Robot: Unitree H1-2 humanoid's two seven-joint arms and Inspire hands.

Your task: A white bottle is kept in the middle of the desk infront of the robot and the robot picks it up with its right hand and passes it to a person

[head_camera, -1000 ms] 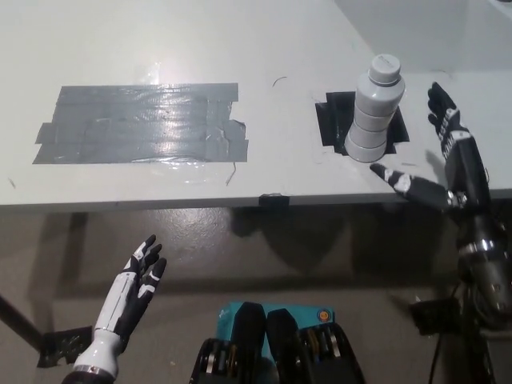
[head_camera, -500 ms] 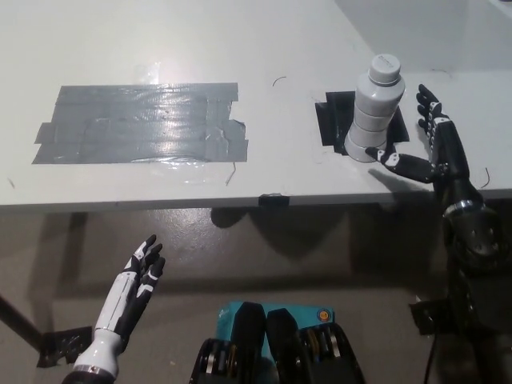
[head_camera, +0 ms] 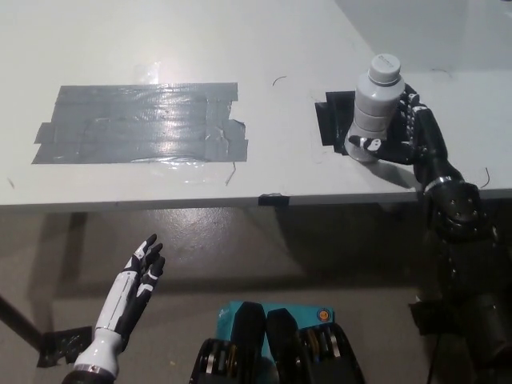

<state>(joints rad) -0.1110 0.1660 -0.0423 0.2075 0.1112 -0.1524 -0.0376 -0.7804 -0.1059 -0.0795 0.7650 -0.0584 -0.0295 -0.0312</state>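
The black right hand, which a second ago stood apart from the white bottle on its right with its fingers spread wide, has travelled leftward over the bench and now sits against the bottle's right side. Its fingers now curl round behind the bottle's body, and the thumb, earlier pointing loosely at the base from a gap, presses across the lower front. The forearm has swung in with it, now slanting up from the bench edge.

White bottle, grey tape
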